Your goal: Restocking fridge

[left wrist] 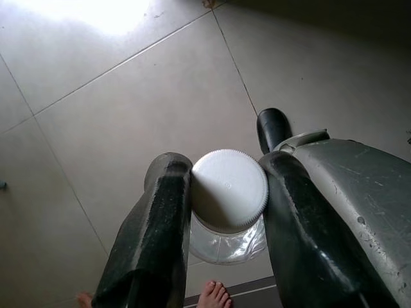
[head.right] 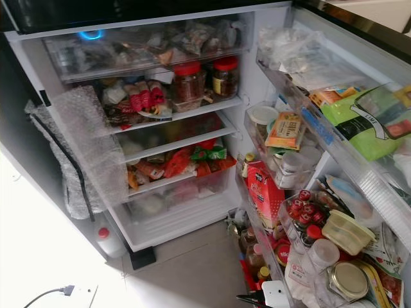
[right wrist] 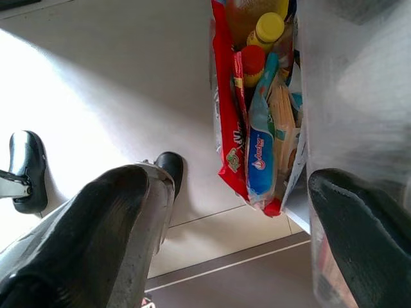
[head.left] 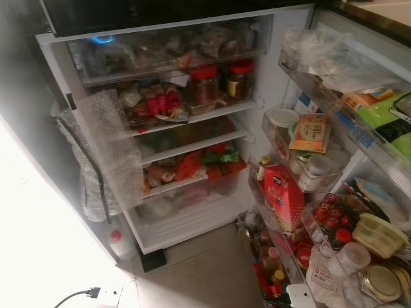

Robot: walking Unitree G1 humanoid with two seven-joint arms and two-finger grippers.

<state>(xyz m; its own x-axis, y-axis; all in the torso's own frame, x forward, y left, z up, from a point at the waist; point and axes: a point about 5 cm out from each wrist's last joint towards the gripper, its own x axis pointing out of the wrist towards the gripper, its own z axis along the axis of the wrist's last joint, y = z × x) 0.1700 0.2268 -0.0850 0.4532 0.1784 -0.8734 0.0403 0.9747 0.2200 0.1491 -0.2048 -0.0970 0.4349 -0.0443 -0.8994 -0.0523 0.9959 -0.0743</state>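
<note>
left gripper [left wrist: 225,212]: clamped on white-lidded jar [left wrist: 229,190] over tile floor [left wrist: 128,96] | right gripper [right wrist: 225,218]: jaws wide, empty | fridge [head.left: 192,212] open (shelves packed)

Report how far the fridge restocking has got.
Done: the fridge door stands open, shelves already crowded, including two red-lidded jars. In hand: the left gripper clamps a clear white-lidded container above the floor tiles. Left: shelving that container; the right gripper is open beside the door's lowest rack of bottles.

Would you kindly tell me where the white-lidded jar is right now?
In the left wrist view, the white-lidded jar sits clamped between the left hand's black fingers, above the tiled floor.
</note>
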